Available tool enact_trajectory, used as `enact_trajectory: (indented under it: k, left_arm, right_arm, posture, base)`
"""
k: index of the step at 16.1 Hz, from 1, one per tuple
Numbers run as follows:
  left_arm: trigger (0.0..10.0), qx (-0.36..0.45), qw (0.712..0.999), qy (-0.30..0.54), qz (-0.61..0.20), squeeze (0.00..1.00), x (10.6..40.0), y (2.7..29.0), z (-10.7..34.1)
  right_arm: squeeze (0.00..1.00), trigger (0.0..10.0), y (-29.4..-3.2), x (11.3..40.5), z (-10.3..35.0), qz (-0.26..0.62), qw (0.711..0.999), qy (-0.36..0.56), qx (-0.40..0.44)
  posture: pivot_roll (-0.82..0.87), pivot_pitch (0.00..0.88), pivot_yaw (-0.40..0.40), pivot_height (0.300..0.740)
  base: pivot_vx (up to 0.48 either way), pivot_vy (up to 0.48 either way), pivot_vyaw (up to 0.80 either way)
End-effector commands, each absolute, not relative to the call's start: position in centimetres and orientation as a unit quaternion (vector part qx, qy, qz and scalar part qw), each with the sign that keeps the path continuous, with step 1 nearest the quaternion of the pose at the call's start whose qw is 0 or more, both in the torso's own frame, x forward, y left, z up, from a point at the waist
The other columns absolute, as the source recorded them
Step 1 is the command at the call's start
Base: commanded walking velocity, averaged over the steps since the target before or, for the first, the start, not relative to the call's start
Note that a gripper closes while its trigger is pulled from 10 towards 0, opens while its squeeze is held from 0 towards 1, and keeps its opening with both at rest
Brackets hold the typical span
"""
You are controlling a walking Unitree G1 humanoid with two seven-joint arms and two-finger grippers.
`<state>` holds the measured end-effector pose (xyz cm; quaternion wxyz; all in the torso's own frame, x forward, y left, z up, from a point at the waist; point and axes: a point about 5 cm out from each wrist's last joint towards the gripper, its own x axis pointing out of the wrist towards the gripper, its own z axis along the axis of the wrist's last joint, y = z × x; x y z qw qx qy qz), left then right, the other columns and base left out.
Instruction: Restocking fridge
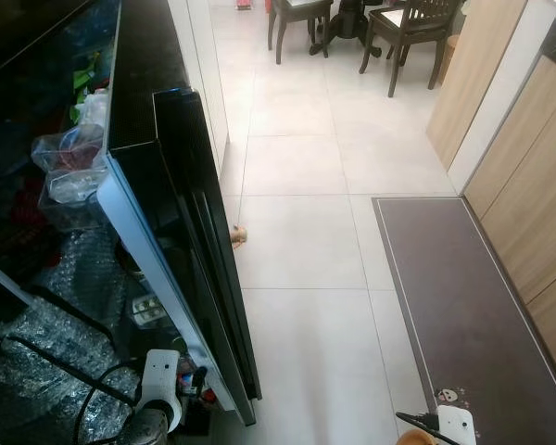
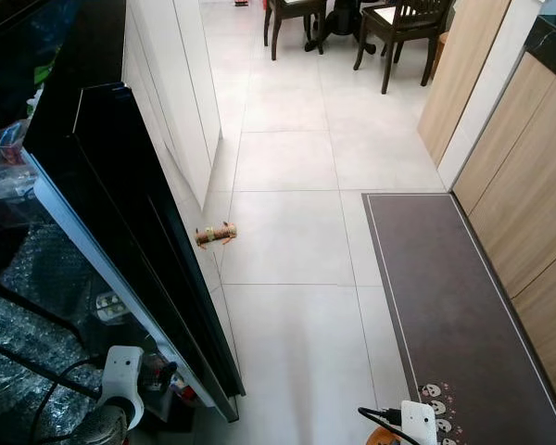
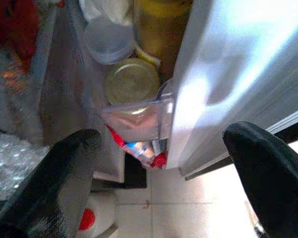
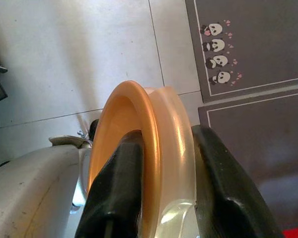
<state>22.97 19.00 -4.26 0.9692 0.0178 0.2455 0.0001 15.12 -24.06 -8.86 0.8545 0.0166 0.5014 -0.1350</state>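
Fridge door [image 1: 190, 269] stands open on the left, its glossy black face edge-on over the pale tiled floor [image 1: 306, 232], with bags and tubs crowding the shelves [image 1: 69, 167] behind it. Left gripper [image 3: 164, 183] hangs near the door's lower corner, its black fingers [image 3: 64, 178] spread wide apart, with a gold-lidded jar [image 3: 132, 82] and a clear door bin [image 3: 139, 116] just beyond. Right gripper [image 4: 161, 183] is low on the right, above the floor beside the dark mat [image 2: 454, 306], pinching an orange-lidded container [image 4: 139, 144] by its rim. A small brown object [image 2: 215, 235] lies on the tiles near the door.
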Motion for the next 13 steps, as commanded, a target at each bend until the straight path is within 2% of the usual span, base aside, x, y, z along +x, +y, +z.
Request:
enact_trajectory:
  k: [1,3,4,5,6,7,13]
  left_arm:
    - [10.0,0.007,0.970,0.241,0.009,0.00,22.4,19.3,-4.4]
    - [10.0,0.004,0.972,0.235,0.009,0.00,22.4,19.3,-4.4]
    - [10.0,0.269,0.963,0.017,-0.017,0.00,26.0,18.3,0.9]
    - [10.0,0.276,0.961,-0.013,-0.022,0.00,26.5,18.1,1.7]
    - [10.0,0.088,0.991,0.099,-0.006,0.00,27.2,19.0,0.5]
    - [10.0,-0.021,0.991,0.129,-0.015,0.00,27.5,18.6,0.1]
    - [10.0,-0.002,0.991,0.132,-0.018,0.00,27.0,18.6,-0.2]
  right_arm:
    - [0.00,10.0,-24.2,14.8,-8.9,-0.134,0.852,0.506,0.012]
    - [0.00,10.0,-24.2,14.7,-9.0,-0.132,0.852,0.506,0.012]
    - [0.00,10.0,-24.2,14.7,-9.0,-0.130,0.852,0.507,0.012]
    - [0.00,10.0,-24.2,14.7,-9.0,-0.130,0.852,0.507,0.012]
    - [0.00,10.0,-24.2,14.7,-9.0,-0.129,0.852,0.507,0.012]
    - [0.00,10.0,-24.1,14.6,-9.0,-0.128,0.852,0.507,0.012]
    - [0.00,10.0,-24.1,14.7,-9.0,-0.126,0.852,0.508,0.014]
  posture:
    - [-0.19,0.064,0.026,0.740]
    - [-0.19,0.062,0.026,0.740]
    - [-0.19,0.059,0.027,0.740]
    - [-0.19,0.059,0.027,0.740]
    - [-0.19,0.059,0.029,0.740]
    - [-0.19,0.064,0.030,0.740]
    - [-0.18,0.087,0.028,0.740]
  base:
    - [0.000,0.000,0.00]
    - [0.000,0.000,0.00]
    - [0.000,0.000,0.00]
    - [0.000,0.000,0.00]
    - [0.000,0.000,0.00]
    - [0.000,0.000,0.00]
    - [0.000,0.000,0.00]
